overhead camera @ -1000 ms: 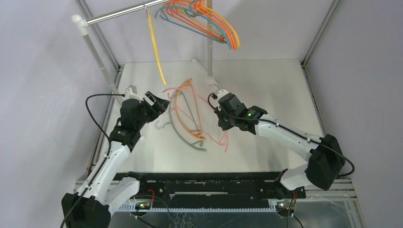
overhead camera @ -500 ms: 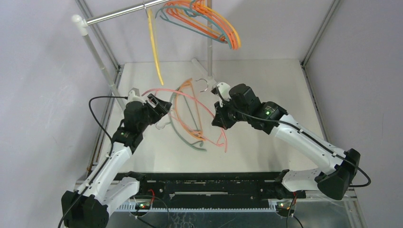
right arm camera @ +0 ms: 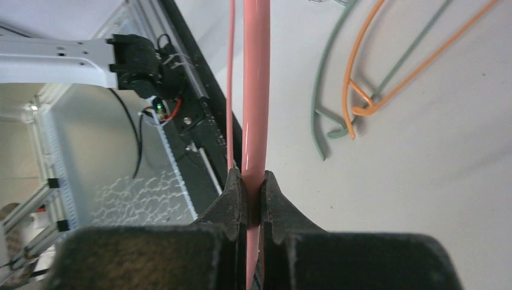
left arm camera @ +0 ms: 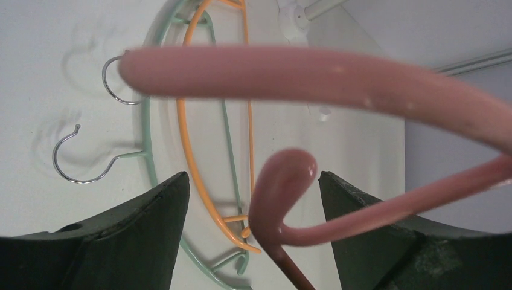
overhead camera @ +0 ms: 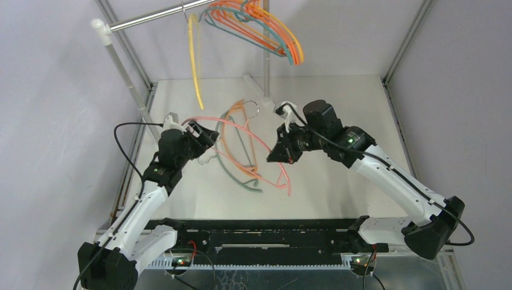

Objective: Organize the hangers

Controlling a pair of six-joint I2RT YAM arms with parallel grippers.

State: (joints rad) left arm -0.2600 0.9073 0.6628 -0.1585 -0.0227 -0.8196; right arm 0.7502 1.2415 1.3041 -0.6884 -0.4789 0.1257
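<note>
My right gripper [overhead camera: 276,154] is shut on a pink hanger [overhead camera: 247,132] and holds it above the table; the wrist view shows the pink bar [right arm camera: 255,90] pinched between the fingers [right arm camera: 232,196]. My left gripper [overhead camera: 204,135] is open, with the hanger's curled end [left arm camera: 284,181] between its jaws, touching neither finger. An orange hanger [overhead camera: 232,154] and a teal hanger [overhead camera: 226,166] lie on the table beneath it. They also show in the left wrist view, orange [left arm camera: 187,145] and teal [left arm camera: 148,163]. Several orange and teal hangers [overhead camera: 265,27] and a yellow one [overhead camera: 194,60] hang on the rail.
The silver rail [overhead camera: 157,17] runs across the back on white posts [overhead camera: 124,72], and a vertical post [overhead camera: 265,66] stands at the table's back middle. Metal frame bars edge the table left and right. A black rack [overhead camera: 265,232] lies along the near edge.
My right arm has risen, carrying the pink hanger off the table. The hanger's left end has swung over to my open left gripper, which barely moved.
</note>
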